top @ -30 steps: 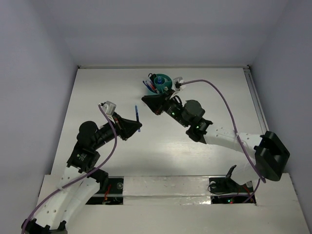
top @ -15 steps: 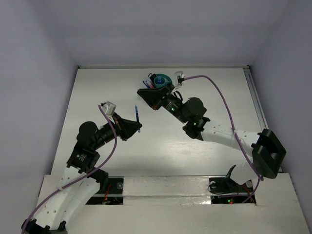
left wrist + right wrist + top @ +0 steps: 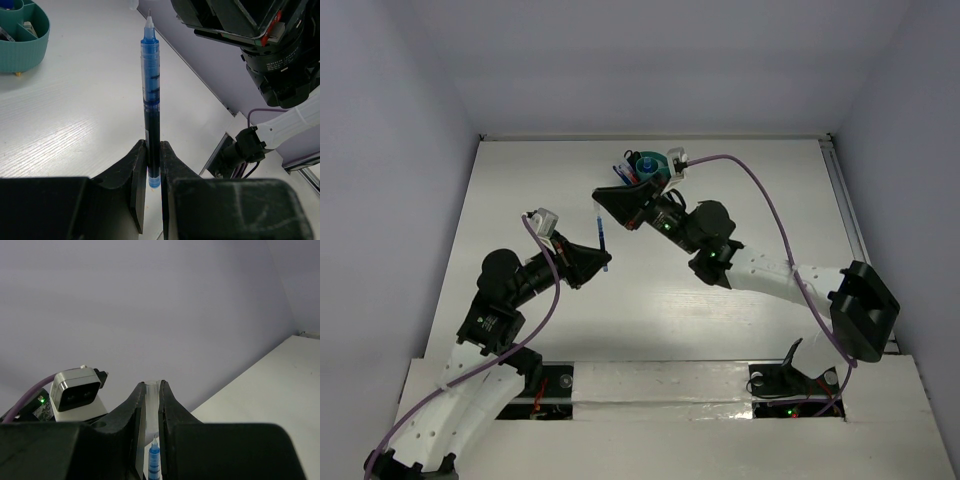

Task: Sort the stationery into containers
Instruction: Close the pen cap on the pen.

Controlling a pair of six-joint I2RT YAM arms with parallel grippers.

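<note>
My left gripper (image 3: 151,150) is shut on the lower end of a blue pen (image 3: 150,95), whose bare tip points away from it. In the top view the pen (image 3: 603,240) sticks out from the left gripper (image 3: 592,262) over the table's middle. My right gripper (image 3: 151,388) is shut on a clear pen cap (image 3: 152,402); the blue pen's tip (image 3: 153,460) shows just below the cap, between the jaws. In the top view the right gripper (image 3: 608,198) is just beyond the pen's tip. The teal cup (image 3: 648,165), with pens in it, stands at the back; it also shows in the left wrist view (image 3: 22,37).
The right arm's wrist (image 3: 272,47) hangs close above the pen's right side. The left arm's camera block (image 3: 76,394) is near the right gripper. Purple cables (image 3: 770,200) loop over both arms. Walls enclose the white table (image 3: 770,180) at left, back and right.
My right gripper has moved left, away from the teal cup and towards the tip of the blue pen. The left arm and its pen have not moved.
</note>
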